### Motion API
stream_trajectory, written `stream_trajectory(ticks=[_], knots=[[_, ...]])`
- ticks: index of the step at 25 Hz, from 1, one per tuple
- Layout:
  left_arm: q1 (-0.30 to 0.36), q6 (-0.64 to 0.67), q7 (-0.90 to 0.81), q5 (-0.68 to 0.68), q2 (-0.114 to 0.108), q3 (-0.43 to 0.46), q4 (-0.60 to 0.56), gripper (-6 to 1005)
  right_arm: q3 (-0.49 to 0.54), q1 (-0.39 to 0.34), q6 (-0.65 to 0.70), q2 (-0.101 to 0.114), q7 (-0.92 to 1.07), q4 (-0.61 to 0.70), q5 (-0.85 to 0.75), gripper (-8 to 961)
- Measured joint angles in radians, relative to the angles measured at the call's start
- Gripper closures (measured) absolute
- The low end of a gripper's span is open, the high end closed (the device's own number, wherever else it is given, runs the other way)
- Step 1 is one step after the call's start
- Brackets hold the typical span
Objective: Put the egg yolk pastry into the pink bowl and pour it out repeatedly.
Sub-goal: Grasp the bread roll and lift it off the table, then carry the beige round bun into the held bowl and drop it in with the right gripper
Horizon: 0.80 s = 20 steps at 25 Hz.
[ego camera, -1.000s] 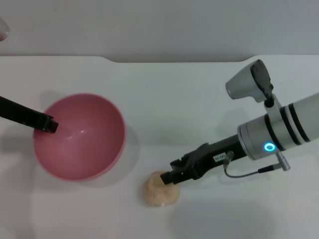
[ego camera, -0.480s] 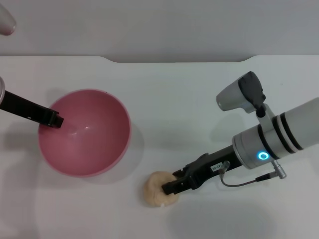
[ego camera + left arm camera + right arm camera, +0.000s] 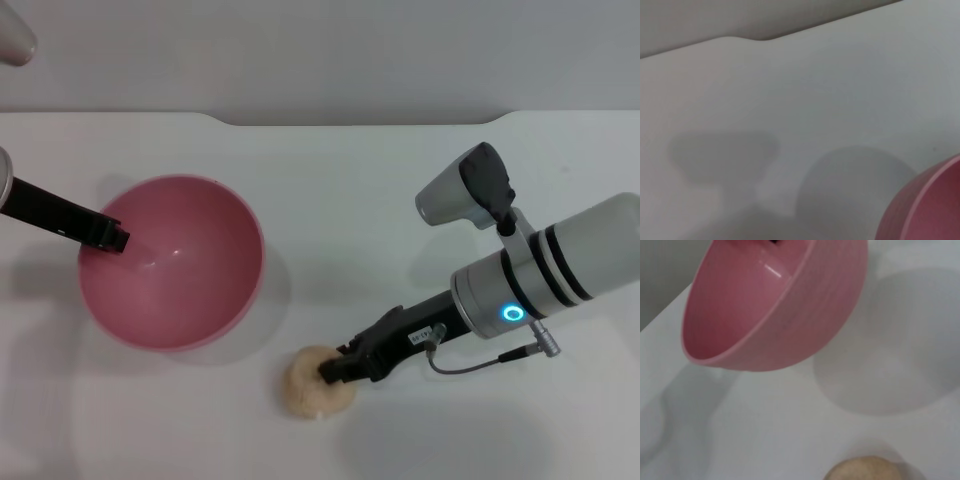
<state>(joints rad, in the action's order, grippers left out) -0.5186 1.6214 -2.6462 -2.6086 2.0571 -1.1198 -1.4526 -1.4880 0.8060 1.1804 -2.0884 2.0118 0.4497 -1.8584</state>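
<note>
The pink bowl is at the left in the head view, empty. My left gripper is shut on its left rim. In the right wrist view the bowl hangs tilted above the table with its shadow beneath it. A sliver of it shows in the left wrist view. The egg yolk pastry, a pale tan lumpy ball, lies on the white table in front of and to the right of the bowl; its top shows in the right wrist view. My right gripper reaches down onto the pastry's right side.
The white table ends at a far edge with a grey wall behind. A pale rounded object shows at the top left corner.
My right gripper has moved down and left until its tip lies on the pastry. The bowl in my left gripper has shifted slightly to the right. The pastry has not moved.
</note>
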Motion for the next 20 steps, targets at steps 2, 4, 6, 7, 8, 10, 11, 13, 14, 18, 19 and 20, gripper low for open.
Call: stream_trajectory(ticks=[2, 4, 6, 7, 8, 10, 11, 13, 14, 18, 19, 20], knots=[[-0.002, -0.001, 0.0, 0.0, 0.0, 0.0, 0.002, 1000, 0.005, -0.015, -0.009, 0.002, -0.001, 0.017, 0.023, 705], [-0.005, -0.001, 0.0, 0.0, 0.0, 0.0, 0.004, 1001, 0.007, -0.037, -0.013, 0.007, -0.003, 0.038, 0.059, 734], [-0.007, -0.001, 0.0, -0.001, 0.0, 0.0, 0.006, 1001, 0.013, -0.071, -0.014, 0.013, -0.005, 0.077, 0.087, 762], [-0.011, -0.001, 0.0, -0.001, 0.0, -0.004, 0.01, 1001, 0.019, -0.09, -0.012, 0.015, -0.005, 0.099, 0.093, 777], [-0.014, -0.001, 0.0, -0.001, 0.0, -0.011, 0.013, 1001, 0.031, -0.112, -0.007, 0.017, -0.005, 0.129, 0.096, 791], [-0.017, -0.003, 0.0, -0.001, 0.0, -0.019, 0.015, 1001, 0.064, -0.153, 0.005, 0.02, -0.006, 0.181, 0.096, 818], [-0.019, -0.006, 0.0, -0.001, 0.0, -0.034, 0.017, 1001, 0.083, -0.171, 0.015, 0.022, -0.006, 0.209, 0.093, 831], [-0.023, -0.019, 0.0, -0.001, 0.0, -0.067, 0.026, 1000, 0.13, -0.205, 0.039, 0.026, -0.009, 0.267, 0.088, 840], [-0.028, -0.028, 0.0, -0.001, 0.0, -0.088, 0.037, 1000, 0.155, -0.218, 0.054, 0.028, -0.015, 0.291, 0.087, 844], [-0.081, -0.048, 0.0, 0.001, 0.0, -0.146, 0.13, 1000, 0.294, -0.26, 0.144, 0.027, -0.069, 0.411, 0.092, 862], [-0.103, -0.052, 0.0, 0.002, 0.001, -0.168, 0.169, 1000, 0.324, -0.264, 0.175, 0.025, -0.083, 0.443, 0.095, 867], [-0.126, -0.061, -0.001, 0.004, 0.002, -0.191, 0.207, 1000, 0.343, -0.264, 0.201, 0.023, -0.096, 0.469, 0.099, 871]])
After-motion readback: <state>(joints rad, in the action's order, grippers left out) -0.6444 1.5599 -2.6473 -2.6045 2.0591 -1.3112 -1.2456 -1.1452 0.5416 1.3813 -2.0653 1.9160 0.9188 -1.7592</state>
